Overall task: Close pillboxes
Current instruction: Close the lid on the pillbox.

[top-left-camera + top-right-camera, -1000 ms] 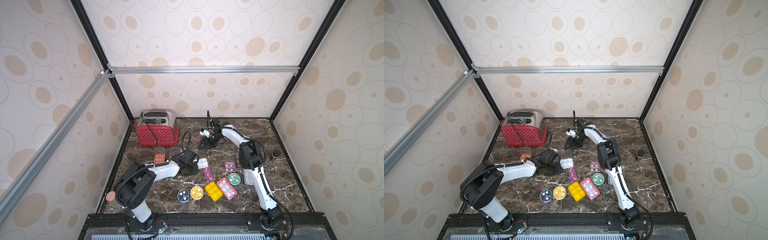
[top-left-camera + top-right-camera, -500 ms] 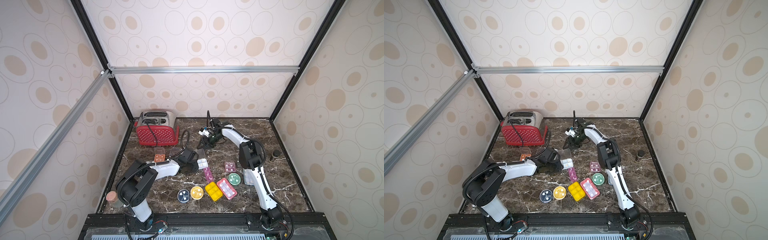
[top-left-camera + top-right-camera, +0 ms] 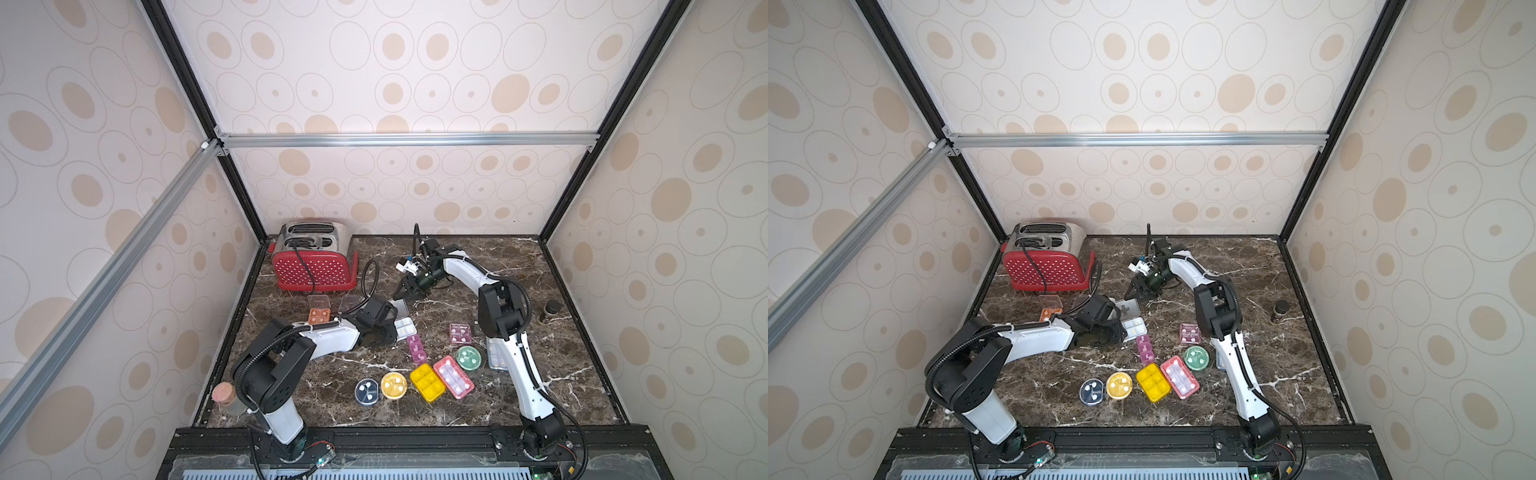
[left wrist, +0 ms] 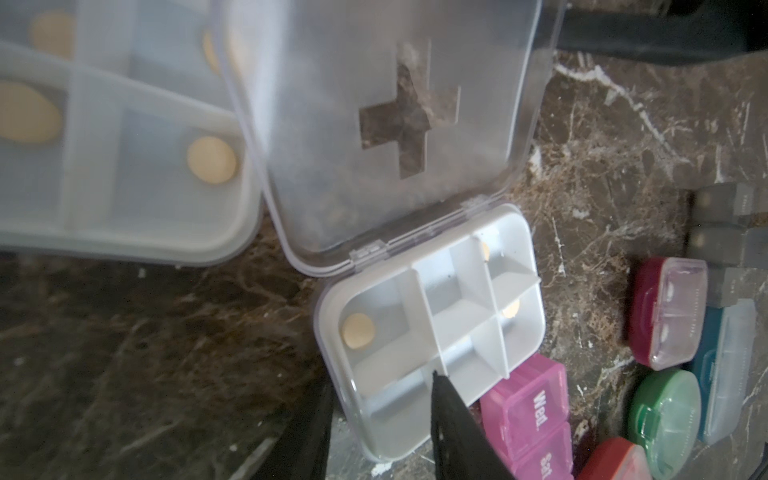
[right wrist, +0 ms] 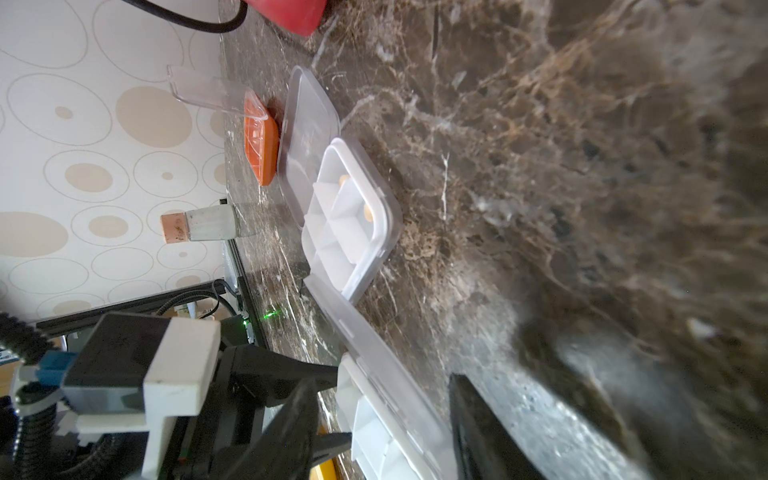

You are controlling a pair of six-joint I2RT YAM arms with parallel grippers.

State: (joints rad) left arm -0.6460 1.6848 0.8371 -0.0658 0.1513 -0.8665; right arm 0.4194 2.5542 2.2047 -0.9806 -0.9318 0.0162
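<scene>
Top views: we see the left tool (image 3: pixel 390 332) at the open white pillbox (image 3: pixel 405 328), in the middle of the desk (image 3: pixel 457 409); the right tool (image 3: pixel 409 290) hangs over its clear lid (image 3: pixel 401 307).
Left wrist: our jaws stand narrowly apart, astride the pillbox's corner.
Right wrist: our jaws stand wider, the lid between them, contact unclear.

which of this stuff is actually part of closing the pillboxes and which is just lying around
Job: open white pillbox, second open white pillbox, open orange pillbox, pink weekday pillbox, maroon pillbox, teal pillbox, green round pillbox, red pillbox, yellow rectangular pillbox, yellow round pillbox, blue round pillbox.
Lying about: red toaster, cork-stoppered jar, small dark bottle.
</scene>
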